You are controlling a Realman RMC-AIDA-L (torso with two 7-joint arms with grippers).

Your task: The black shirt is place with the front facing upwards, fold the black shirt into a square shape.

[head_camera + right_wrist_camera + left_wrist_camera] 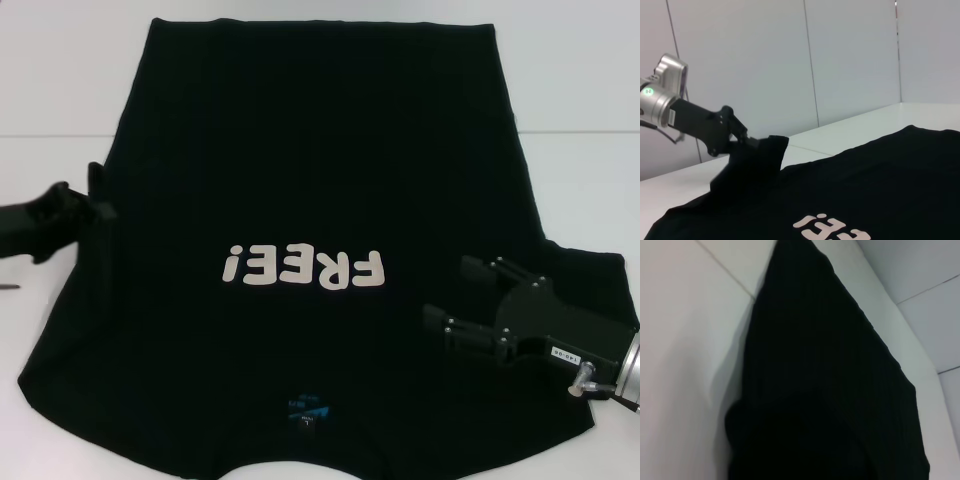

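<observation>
Pinching a raised fold of the black shirt, the left gripper — right gripper hovers spread beside the lettering.

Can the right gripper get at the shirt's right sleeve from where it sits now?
Probably yes. The right gripper, fingers open, hovers over the black shirt beside that sleeve, with nothing between. The left gripper is across, pinching the other edge.

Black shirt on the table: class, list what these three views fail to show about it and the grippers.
- Black shirt: collar cut off by the head view's bottom edge.
- Blue neck label: print too small.
- Left gripper: fingertips buried in lifted sleeve fabric.
- Right gripper: open above the shirt; contact unclear.
</observation>
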